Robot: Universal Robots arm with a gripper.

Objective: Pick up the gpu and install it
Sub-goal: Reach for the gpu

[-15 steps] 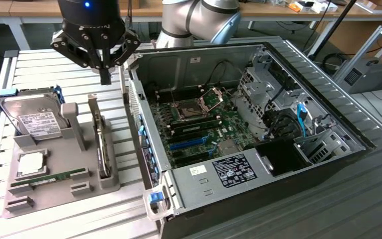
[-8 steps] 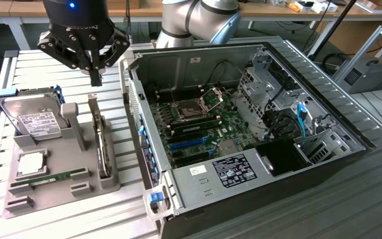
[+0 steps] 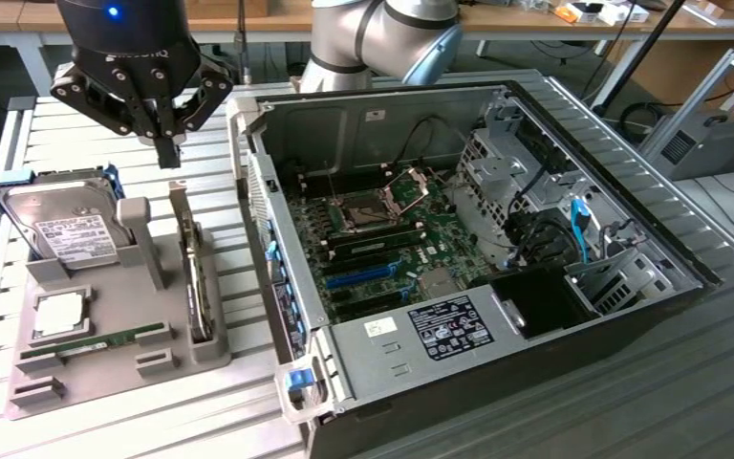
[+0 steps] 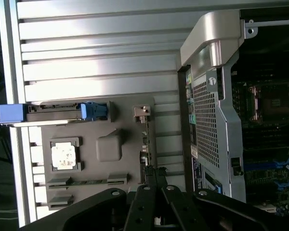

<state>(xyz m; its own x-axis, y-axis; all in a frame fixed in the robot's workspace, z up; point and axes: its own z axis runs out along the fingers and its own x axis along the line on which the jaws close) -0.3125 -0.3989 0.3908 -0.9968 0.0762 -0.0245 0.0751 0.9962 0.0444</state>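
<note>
Pincer [image 3: 167, 145] closed, empty | hovers above upright gpu [image 3: 188, 268]

Black gripper [image 3: 168, 153]; grey tray [image 3: 125, 368]; silver hard drive [image 3: 61, 215] with white label and blue frame corners; green memory stick [image 3: 93, 342]; dark gpu [image 3: 191, 277]; green motherboard [image 3: 399, 251] with blue slots; ribbed silver table [image 3: 125, 430].

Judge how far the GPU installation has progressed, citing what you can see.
Done: nothing visible yet; the case lies open. In hand: the tool, shut and empty, hangs just above the gpu, which stands on edge in the grey tray. Left: the card is not lifted, and the blue slots on the motherboard hold no card.
</note>
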